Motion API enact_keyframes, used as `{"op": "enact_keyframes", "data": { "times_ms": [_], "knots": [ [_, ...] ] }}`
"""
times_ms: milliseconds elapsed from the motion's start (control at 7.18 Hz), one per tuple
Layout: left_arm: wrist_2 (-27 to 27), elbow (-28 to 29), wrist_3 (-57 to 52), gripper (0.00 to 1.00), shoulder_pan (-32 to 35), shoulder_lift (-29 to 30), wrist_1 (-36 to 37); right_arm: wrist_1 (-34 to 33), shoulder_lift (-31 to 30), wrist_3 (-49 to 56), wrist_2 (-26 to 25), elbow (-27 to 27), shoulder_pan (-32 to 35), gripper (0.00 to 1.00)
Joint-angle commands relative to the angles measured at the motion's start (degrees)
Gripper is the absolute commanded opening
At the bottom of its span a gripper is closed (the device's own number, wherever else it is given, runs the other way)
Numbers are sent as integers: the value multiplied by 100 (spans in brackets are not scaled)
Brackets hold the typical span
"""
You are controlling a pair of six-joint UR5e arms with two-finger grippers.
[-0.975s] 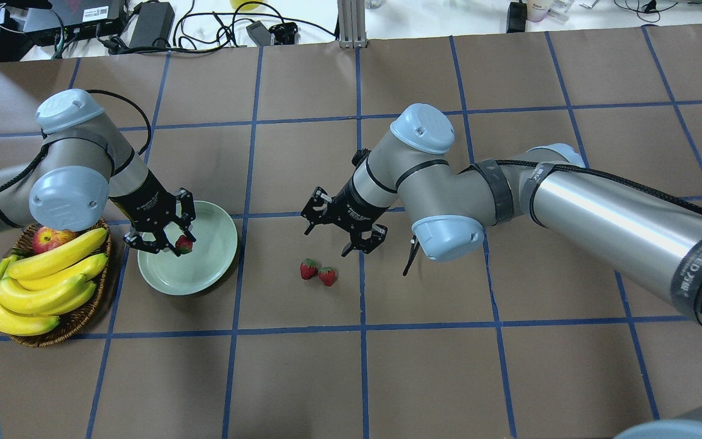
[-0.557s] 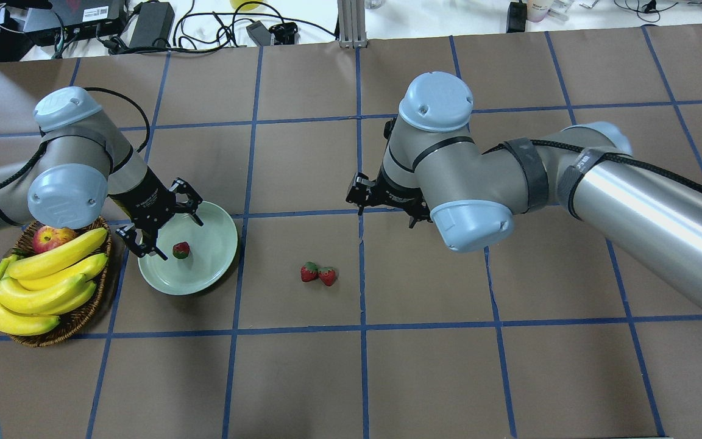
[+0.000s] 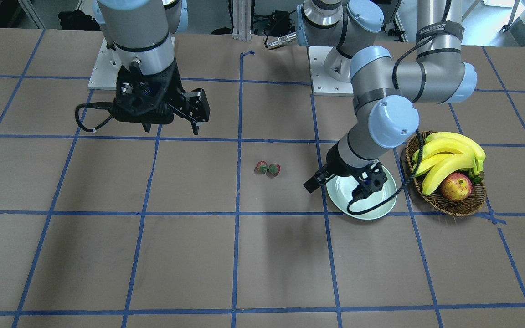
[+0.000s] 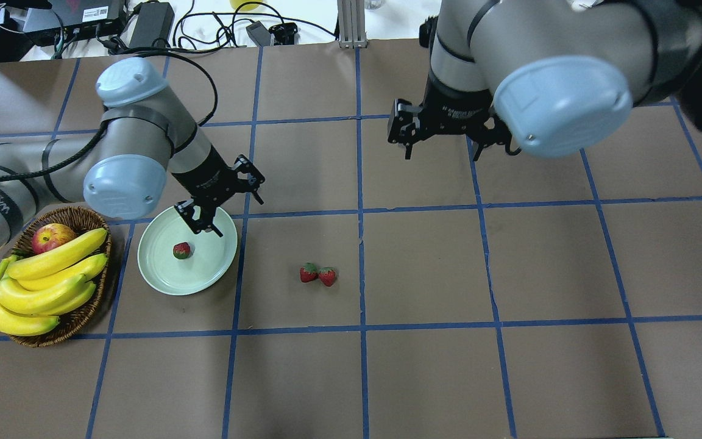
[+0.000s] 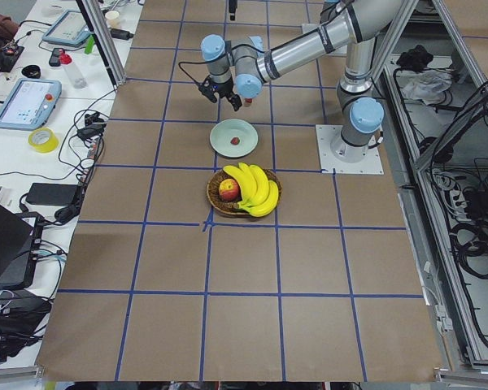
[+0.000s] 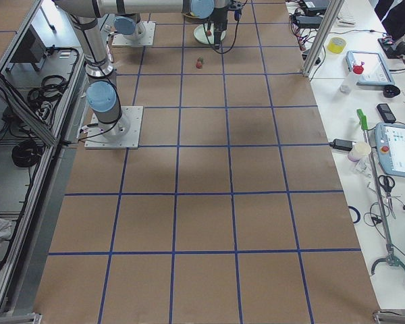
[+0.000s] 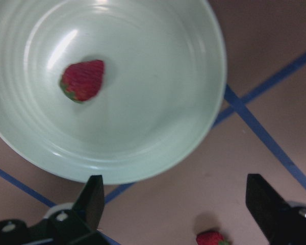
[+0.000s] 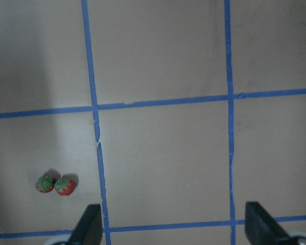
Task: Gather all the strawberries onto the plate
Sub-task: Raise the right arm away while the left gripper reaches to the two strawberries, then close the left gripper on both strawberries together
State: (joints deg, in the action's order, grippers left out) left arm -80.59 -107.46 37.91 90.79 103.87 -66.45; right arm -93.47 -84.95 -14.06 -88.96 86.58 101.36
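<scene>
Strawberry (image 4: 181, 250) in plate (image 4: 162, 275) near left gripper (image 4: 227, 210)

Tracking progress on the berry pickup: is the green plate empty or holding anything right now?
Not empty. One strawberry lies inside the plate; two other strawberries sit together outside it on the table.
</scene>
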Motion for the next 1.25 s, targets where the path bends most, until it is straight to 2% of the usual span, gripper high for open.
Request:
{"op": "enact_keyframes", "data": {
  "times_ms": [0, 139, 278, 696, 835, 1114],
  "knots": [
    [35, -55, -204, 100, 718, 72, 220, 760, -170, 1730, 80, -720, -736, 100],
    [52, -160, -249, 100, 877, 81, 246, 769, -249, 2027, 124, -713, -1053, 100],
    [61, -292, -536, 100, 1122, 107, 516, 769, -302, 2039, 124, -696, -1048, 100],
    [61, -967, -1355, 100, 1371, 388, 1685, 707, -312, 1706, -95, -625, -1092, 100],
    [61, -1022, -1374, 100, 1362, 414, 1705, 708, -329, 1183, -270, -617, -1066, 100],
    [78, -1031, -1514, 100, 1389, 476, 1705, 690, -338, 966, -254, -599, -1057, 100]
  ]
}}
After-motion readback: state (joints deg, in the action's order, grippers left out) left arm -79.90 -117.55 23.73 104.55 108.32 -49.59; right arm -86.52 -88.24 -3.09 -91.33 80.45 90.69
